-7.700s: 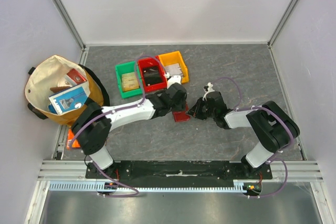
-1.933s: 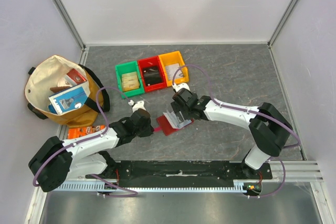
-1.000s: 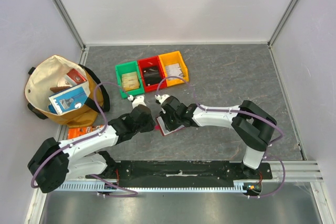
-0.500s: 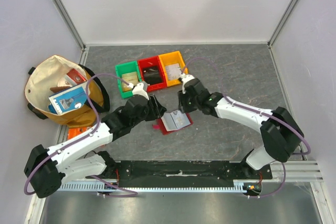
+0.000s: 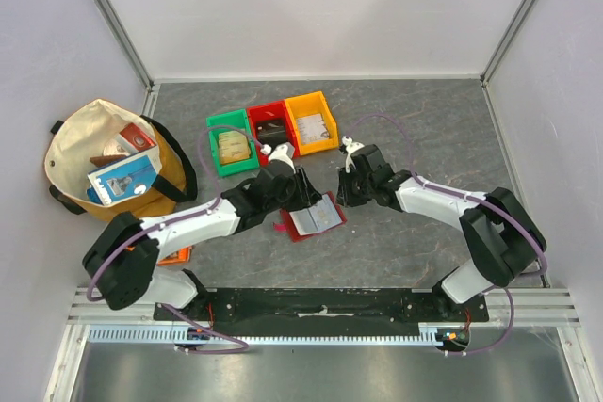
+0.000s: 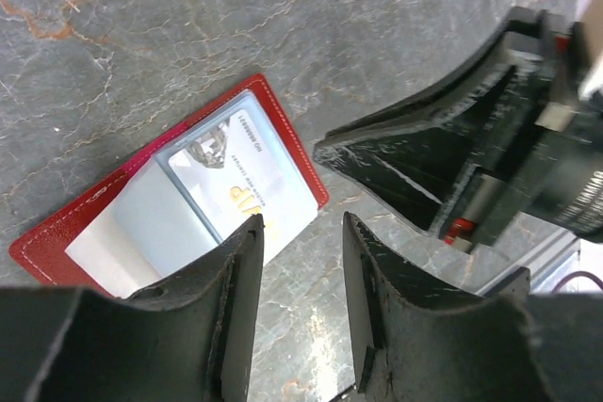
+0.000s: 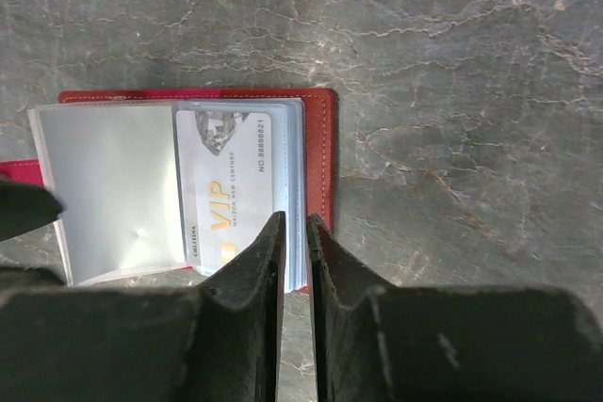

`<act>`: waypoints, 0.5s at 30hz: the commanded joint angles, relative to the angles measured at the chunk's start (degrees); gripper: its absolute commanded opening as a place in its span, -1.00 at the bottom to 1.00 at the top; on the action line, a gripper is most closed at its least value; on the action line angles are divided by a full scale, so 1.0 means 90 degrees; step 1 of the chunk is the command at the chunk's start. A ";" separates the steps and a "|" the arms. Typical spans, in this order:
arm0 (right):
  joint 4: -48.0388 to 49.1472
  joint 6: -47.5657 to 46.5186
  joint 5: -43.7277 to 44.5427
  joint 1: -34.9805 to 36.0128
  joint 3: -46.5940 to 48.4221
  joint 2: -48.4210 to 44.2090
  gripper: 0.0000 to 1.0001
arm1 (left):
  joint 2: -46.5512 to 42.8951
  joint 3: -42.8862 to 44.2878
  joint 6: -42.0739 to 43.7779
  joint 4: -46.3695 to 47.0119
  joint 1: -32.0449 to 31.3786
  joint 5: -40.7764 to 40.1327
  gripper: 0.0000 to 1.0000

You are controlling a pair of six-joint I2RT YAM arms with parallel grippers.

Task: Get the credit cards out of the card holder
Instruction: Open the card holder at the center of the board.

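Card holder [image 5: 314, 217] lies open and flat mid-counter [image 5: 433, 129], between the two hands. The VIP card [image 7: 229, 185] shows in the right-hand sleeve, with its right edge just left of the stacked sleeve edges.

My read is that you're setting up the first card pull. Pin the red cover with the left hand [image 5: 300, 191]. Widen the right hand [image 7: 293, 223], take only the card's edge and not the plastic, then slide it out along the sleeve mouth. I can't tell which side that sleeve opens, so check first.

Pose:
- **Left hand:** fingers apart and empty, over the middle of the holder's back edge, arm reaching in from the left.
- **Right hand:** fingers almost together with a thin slit and nothing in it, pointing down over the stack's right edge.
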 commanded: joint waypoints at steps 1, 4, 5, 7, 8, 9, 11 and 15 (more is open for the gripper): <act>0.0569 0.0060 -0.0625 -0.0061 -0.0156 0.0027 -0.60 | 0.0376 -0.0163 -0.0454 0.0720 -0.0014 -0.0025 -0.11; 0.0697 0.0060 -0.0850 -0.0071 -0.0195 0.0114 -0.60 | 0.0591 -0.0320 -0.0553 0.0877 -0.0004 -0.0055 -0.12; 0.0726 0.0051 -0.0889 -0.0061 -0.0195 0.0153 -0.61 | 0.0649 -0.0359 -0.0582 0.0897 -0.0004 -0.0055 -0.13; 0.0794 0.0080 -0.0948 -0.0061 -0.0215 0.0202 -0.61 | 0.0737 -0.0495 -0.0669 0.0994 -0.0004 -0.0045 -0.13; 0.0843 0.0099 -0.0958 -0.0061 -0.0234 0.0222 -0.61 | 0.0757 -0.0573 -0.0709 0.1062 -0.0004 -0.0045 -0.13; 0.0853 0.0119 -0.0987 -0.0061 -0.0254 0.0251 -0.61 | 0.0786 -0.0642 -0.0748 0.1121 0.0005 -0.0035 -0.14; 0.0844 0.0177 -0.1055 -0.0061 -0.0302 0.0329 -0.61 | 0.0845 -0.0769 -0.0836 0.1209 0.0025 0.0033 -0.13; 0.1068 0.0314 -0.1017 -0.0071 -0.0429 0.0456 -0.62 | 0.1001 -0.0974 -0.0982 0.1463 0.0093 0.0199 -0.14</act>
